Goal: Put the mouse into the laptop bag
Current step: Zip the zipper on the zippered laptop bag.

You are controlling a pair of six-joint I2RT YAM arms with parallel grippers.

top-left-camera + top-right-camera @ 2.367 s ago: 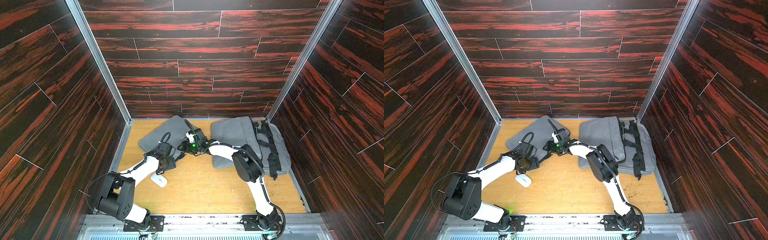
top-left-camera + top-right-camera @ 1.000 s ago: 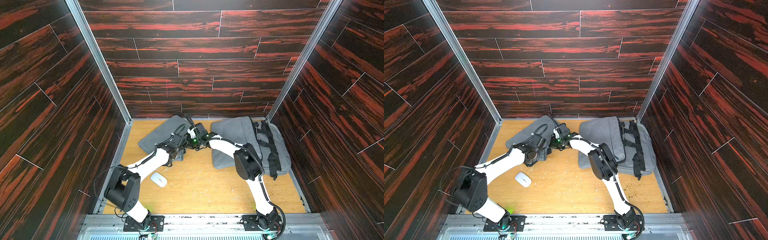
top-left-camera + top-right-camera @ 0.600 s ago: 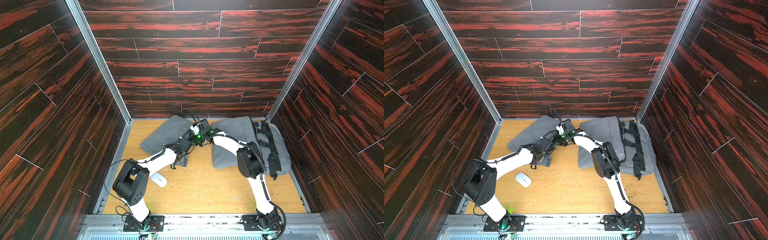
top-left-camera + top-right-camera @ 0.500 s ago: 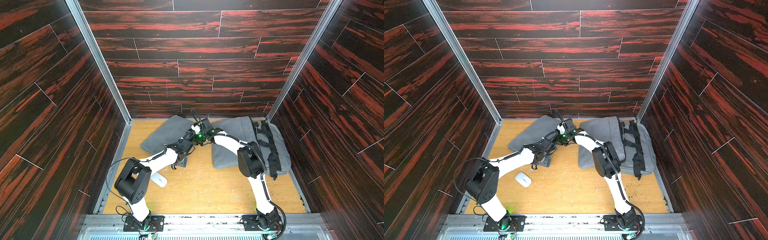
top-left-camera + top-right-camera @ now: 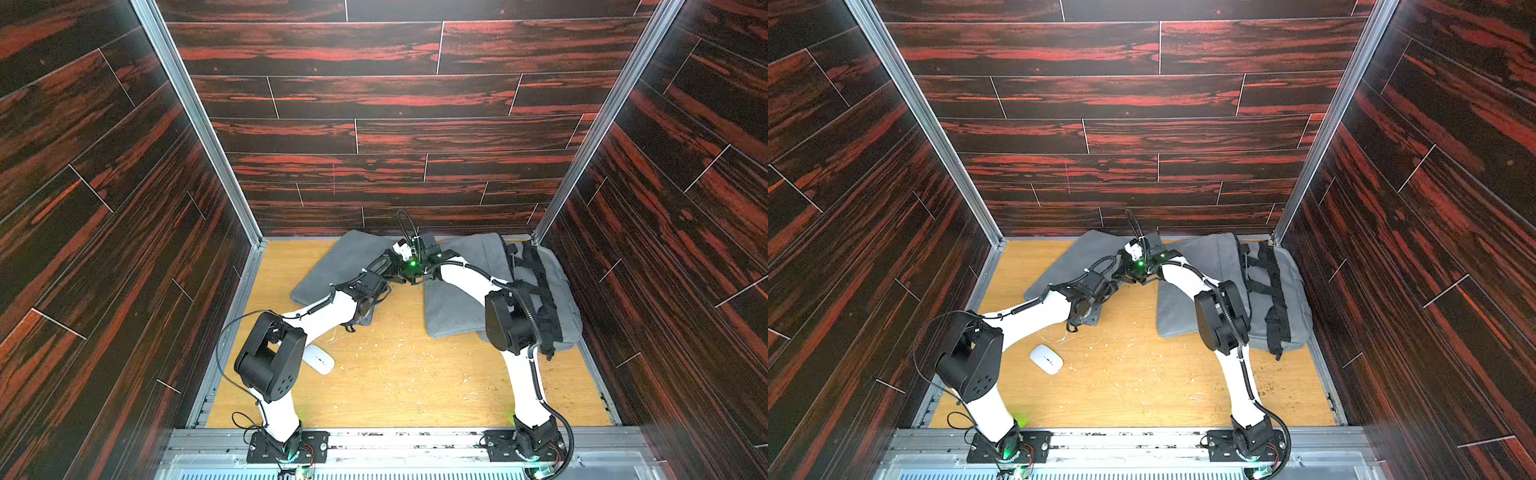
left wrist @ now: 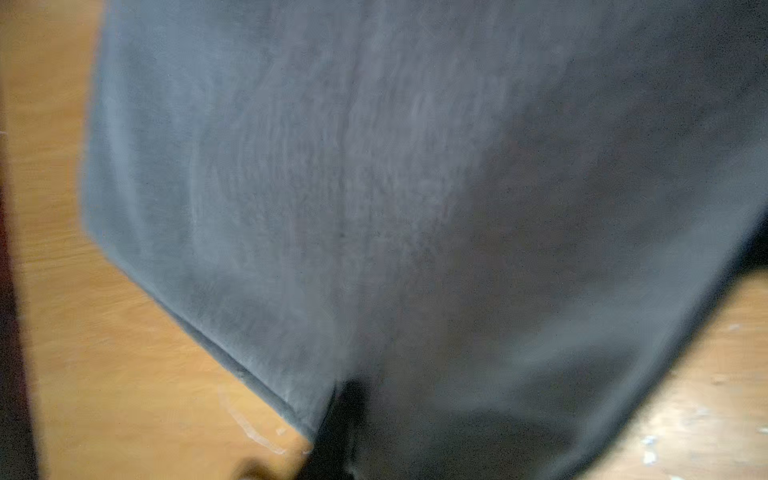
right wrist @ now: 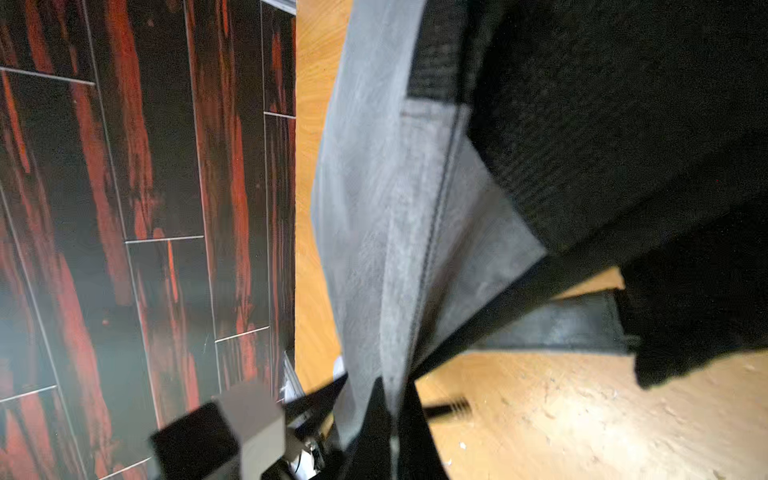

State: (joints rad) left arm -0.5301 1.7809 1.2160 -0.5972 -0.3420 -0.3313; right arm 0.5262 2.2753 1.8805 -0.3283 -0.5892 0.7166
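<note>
The step in hand is opening the bag (image 5: 345,262), not carrying anything. This flat grey one lies at the back of the worktop (image 5: 395,374), left of a bulkier strapped bag (image 5: 469,266), and since both arms meet over its near edge I take it for the target. In both top views that edge looks raised off the worktop where the arms meet. The right gripper (image 7: 392,419) is closed tight, with a seamed grey edge of the bag pinched between its jaws and a dark gap beside the fabric that looks like the mouth. The left gripper (image 5: 386,281) is still closing. Its blurred wrist view is filled with the bag's cloth right down to a dark finger, so I judge it is closing on the fabric, though the contact is not sharp. The next move calls for drawing the two layers apart, once both are held, until the mouth gapes, then freeing one arm for the pick. The mouse (image 5: 319,359) lies bare on the worktop beside the left arm's elbow, well apart from the bag and untouched.
</note>
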